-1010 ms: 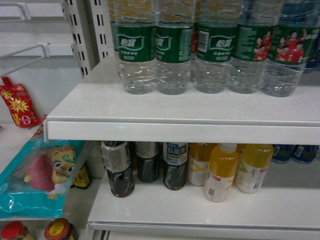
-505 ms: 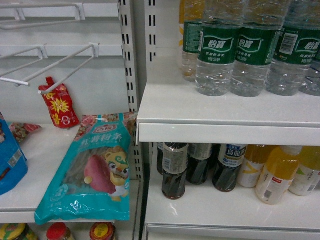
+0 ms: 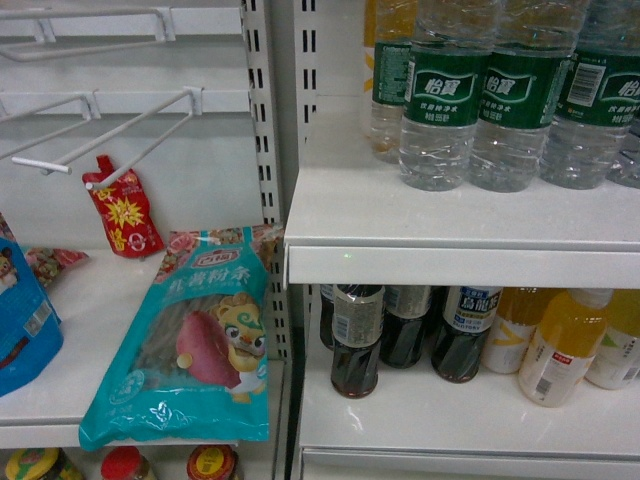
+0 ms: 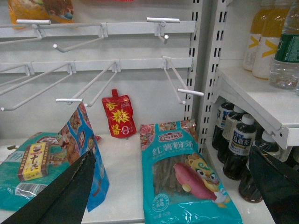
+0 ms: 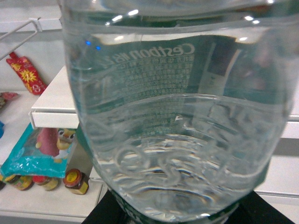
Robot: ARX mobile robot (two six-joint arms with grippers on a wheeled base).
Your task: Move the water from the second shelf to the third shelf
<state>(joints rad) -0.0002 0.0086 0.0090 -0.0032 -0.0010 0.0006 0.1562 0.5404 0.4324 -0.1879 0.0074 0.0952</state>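
A clear ribbed water bottle point(image 5: 173, 116) with a dark green label fills the right wrist view, standing between the black fingers of my right gripper point(image 5: 177, 210), which is shut on it. In the head view more water bottles point(image 3: 440, 110) with green labels stand in a row on the upper white shelf point(image 3: 460, 265) at the right; neither gripper shows there. My left gripper point(image 4: 171, 154) is open, its black fingers point(image 4: 70, 191) wide apart with nothing between them, in front of the left shelf bay.
Below the water shelf stand dark drink bottles point(image 3: 357, 340) and yellow juice bottles point(image 3: 560, 345). The left bay holds a teal snack bag point(image 3: 195, 350), a blue bag point(image 3: 20, 320), a red pouch point(image 3: 125, 210) and white wire hooks point(image 3: 120, 130). Jars point(image 3: 210, 462) sit lower down.
The head view has swung left: the shelves with the water and drinks slid to the right of the frame, and the left bay with the teal bag and hooks came into view.
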